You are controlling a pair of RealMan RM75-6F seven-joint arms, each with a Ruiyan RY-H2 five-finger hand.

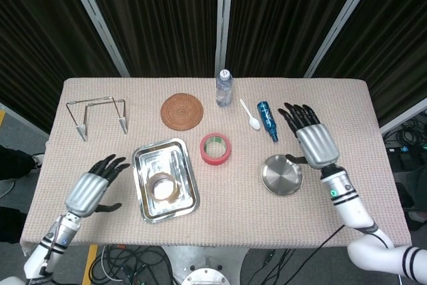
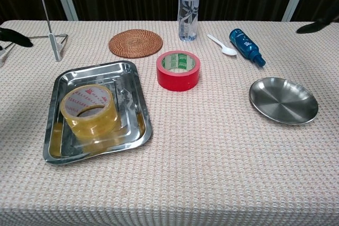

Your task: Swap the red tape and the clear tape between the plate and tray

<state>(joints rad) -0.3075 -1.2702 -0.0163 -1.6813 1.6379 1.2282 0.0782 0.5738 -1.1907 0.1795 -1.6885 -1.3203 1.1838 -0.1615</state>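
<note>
The red tape (image 1: 215,148) (image 2: 178,70) lies flat on the tablecloth between the tray and the plate, touched by nothing. The clear tape (image 1: 162,186) (image 2: 88,108) sits inside the steel tray (image 1: 148,159) (image 2: 130,75). The round steel plate (image 1: 281,175) (image 2: 284,100) holds nothing. My right hand (image 1: 312,137) hovers above the plate's far right side, fingers spread, empty; only a dark fingertip (image 2: 312,26) of it shows in the chest view. My left hand (image 1: 92,189) is open over the table left of the tray.
At the back stand a water bottle (image 1: 224,87) (image 2: 188,7), a woven coaster (image 1: 181,110) (image 2: 136,43), a white spoon (image 1: 250,115) (image 2: 223,45) and a blue bottle lying down (image 1: 267,119) (image 2: 246,46). A wire rack (image 1: 99,117) (image 2: 41,22) stands at the far left.
</note>
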